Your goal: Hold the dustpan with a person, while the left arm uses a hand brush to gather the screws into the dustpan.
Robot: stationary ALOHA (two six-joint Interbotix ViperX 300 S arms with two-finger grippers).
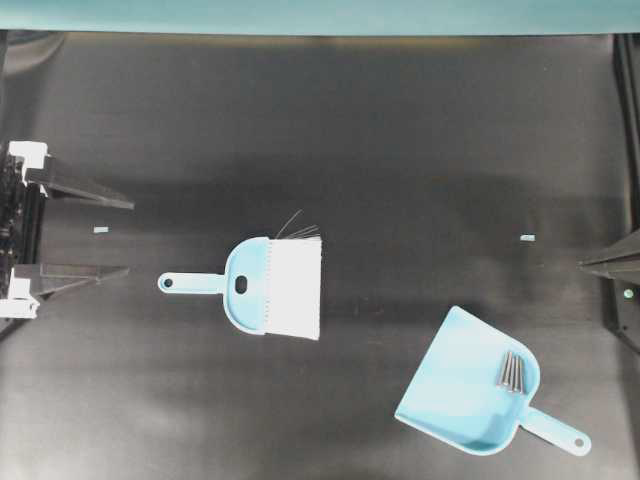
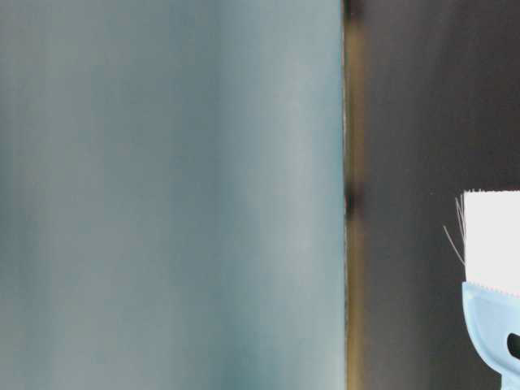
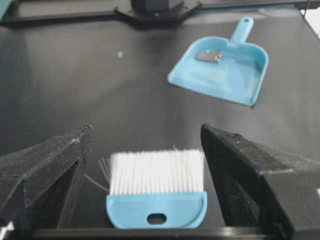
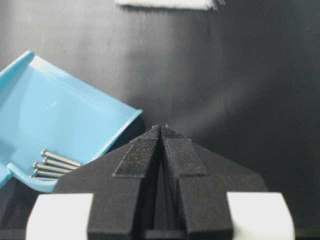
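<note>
Dustpan (image 1: 455, 380) lies flat on the black table (image 1: 400, 130) at about 4 o'clock from the centre of the overhead view, mouth toward 10 o'clock, handle toward 4 o'clock. Nothing holds it.

Hand brush (image 1: 270, 286) rests near the table centre, slightly toward 8 o'clock, well apart from the dustpan. Its thin handle points to 9 o'clock and its white bristles to 3 o'clock; a few stray bristles splay out at 12 o'clock. In the table-level view only its bristle end and part of the blue back show at the right edge.

Left gripper (image 1: 115, 238) hovers at 9 o'clock well above the table, jaws spread wide, empty. In the left wrist view the brush lies between the two fingers without touching either.

Right gripper (image 4: 161, 129) sits at 3 o'clock, fingers pressed together, holding nothing, just beside the dustpan rim in its wrist view.

Screws (image 1: 512, 371) lie bunched inside the dustpan against its back wall, near the handle.

Two small pale marks (image 1: 101, 230) sit on the table, one at 9 o'clock, one at 3 o'clock.
</note>
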